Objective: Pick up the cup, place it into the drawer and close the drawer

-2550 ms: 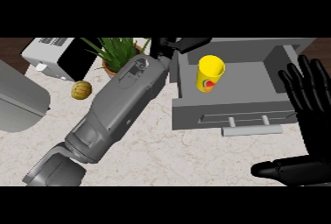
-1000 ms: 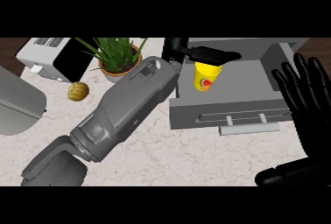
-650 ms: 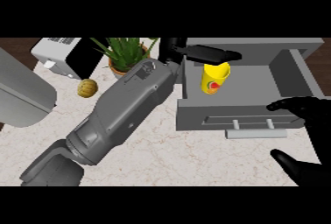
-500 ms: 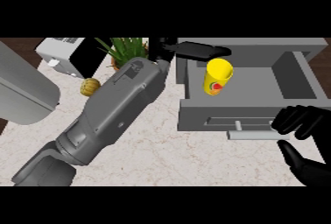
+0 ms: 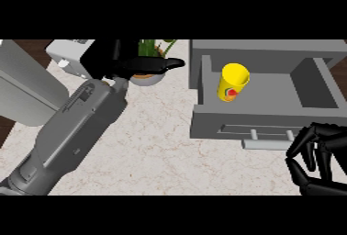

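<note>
The yellow cup (image 5: pixel 233 82) stands in the open drawer (image 5: pixel 271 94), up-left of the curled, empty right hand (image 5: pixel 318 158); the left hand (image 5: pixel 139 65), fingers straight, is well left of it.

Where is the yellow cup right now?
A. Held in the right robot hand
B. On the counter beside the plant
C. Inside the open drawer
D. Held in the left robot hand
C: the yellow cup stands in the open drawer, no robot hand touching it.
</note>
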{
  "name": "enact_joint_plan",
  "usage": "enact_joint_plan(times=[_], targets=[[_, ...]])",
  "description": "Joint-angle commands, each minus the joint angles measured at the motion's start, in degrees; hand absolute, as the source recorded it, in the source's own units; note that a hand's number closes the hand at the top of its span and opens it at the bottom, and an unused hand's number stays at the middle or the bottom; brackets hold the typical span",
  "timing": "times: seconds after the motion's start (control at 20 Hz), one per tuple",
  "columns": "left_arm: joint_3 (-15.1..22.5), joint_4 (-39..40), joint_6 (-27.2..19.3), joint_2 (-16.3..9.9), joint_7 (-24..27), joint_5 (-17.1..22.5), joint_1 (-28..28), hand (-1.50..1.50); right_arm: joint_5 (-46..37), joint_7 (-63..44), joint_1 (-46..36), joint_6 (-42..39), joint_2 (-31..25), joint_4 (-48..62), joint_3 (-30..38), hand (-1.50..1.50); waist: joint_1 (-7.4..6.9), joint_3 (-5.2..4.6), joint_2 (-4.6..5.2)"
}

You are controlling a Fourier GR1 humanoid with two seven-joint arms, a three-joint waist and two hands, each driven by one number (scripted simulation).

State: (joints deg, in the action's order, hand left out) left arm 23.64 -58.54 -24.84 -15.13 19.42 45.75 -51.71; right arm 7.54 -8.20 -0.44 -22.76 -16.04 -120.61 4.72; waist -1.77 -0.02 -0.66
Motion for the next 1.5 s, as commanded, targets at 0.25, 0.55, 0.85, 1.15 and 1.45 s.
enact_joint_plan(times=[0.25, 0.55, 0.85, 1.15, 1.45], targets=[[-2.9, -18.7, 6.7, -10.2, 0.9, 1.3, 24.0, -1.5, -10.1, 2.0, 0.4, 0.5, -0.5, 4.6, -2.4, 1.5, 0.51, 0.01, 0.45], [-4.6, -24.2, 7.4, -13.3, -0.8, 1.9, 28.4, -1.5, -30.6, 12.2, -1.9, 1.2, -5.6, 9.2, -11.0, 1.5, -0.18, 0.05, 0.51], [-8.9, -27.2, 13.5, -17.0, 1.0, 2.6, 36.4, -1.5, -44.7, 15.9, -6.9, 9.9, -2.1, 23.5, -18.4, 1.5, 0.29, 0.03, 0.73], [-11.8, -27.6, 17.6, -16.7, 2.3, 1.3, 42.4, -1.5, -47.8, 21.4, -15.4, 13.8, -0.3, 41.8, -15.4, -1.5, 0.71, 0.05, 0.81], [-16.8, -27.3, 22.5, -18.1, -0.7, 2.4, 42.6, -1.5, -54.4, 20.8, -23.9, 16.5, 3.6, 55.6, -16.9, -1.5, 0.93, 0.04, 0.79]])
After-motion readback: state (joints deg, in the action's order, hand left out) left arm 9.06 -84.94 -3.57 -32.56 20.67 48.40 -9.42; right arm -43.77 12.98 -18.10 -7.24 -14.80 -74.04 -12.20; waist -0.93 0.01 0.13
